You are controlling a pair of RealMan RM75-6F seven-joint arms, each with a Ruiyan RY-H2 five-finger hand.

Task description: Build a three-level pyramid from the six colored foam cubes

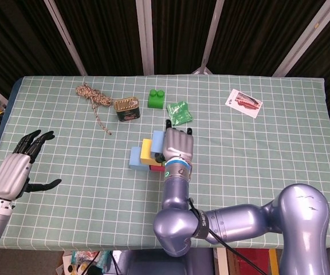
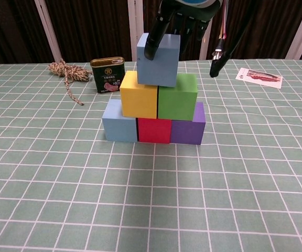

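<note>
The top light-blue foam cube (image 2: 158, 59) sits on the seam between the yellow cube (image 2: 139, 95) and the green cube (image 2: 177, 96), a little toward the yellow side. They rest on the row of blue cube (image 2: 119, 127), red cube (image 2: 154, 130) and purple cube (image 2: 188, 128) on the surface (image 2: 62, 173). My right robot hand (image 1: 177, 146) is directly above the top cube, fingers (image 2: 154, 39) draped down its front, apparently holding it. The move I judge next is a straight upward release. My left robot hand (image 1: 19, 168) lies well apart, released with fingers spread, so the right is far nearer.
</note>
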